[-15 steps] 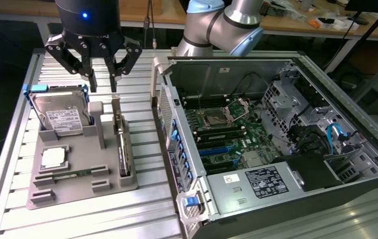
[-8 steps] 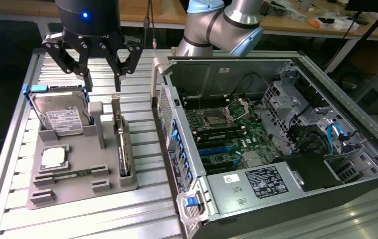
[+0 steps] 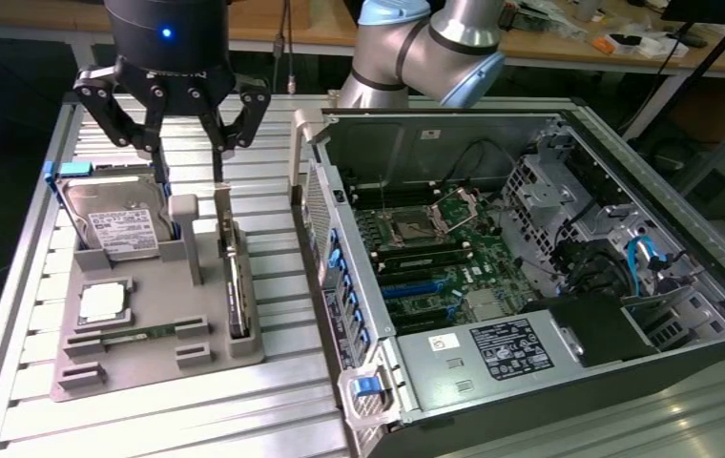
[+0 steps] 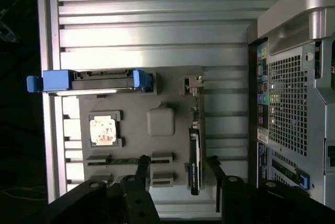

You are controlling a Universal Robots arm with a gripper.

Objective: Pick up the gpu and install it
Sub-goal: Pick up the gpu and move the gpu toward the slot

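The gpu (image 3: 238, 291) is a thin dark card standing on its edge in a slot on the grey holder tray (image 3: 146, 358), on the side nearest the computer case. In the wrist view the gpu (image 4: 194, 153) runs lengthwise between my two fingers, nearer to one of them. My gripper (image 3: 191, 179) hangs above the middle of the tray, open, with nothing between its fingers. From the wrist camera the gripper (image 4: 178, 169) straddles the card without touching it.
The tray also holds an upright hard drive (image 3: 114, 224) in a blue frame, a CPU (image 3: 102, 302) and a green memory stick (image 3: 146, 333). An open computer case (image 3: 515, 258) with its motherboard exposed stands at the exterior view's right. The slatted metal table (image 3: 172, 420) lies underneath.
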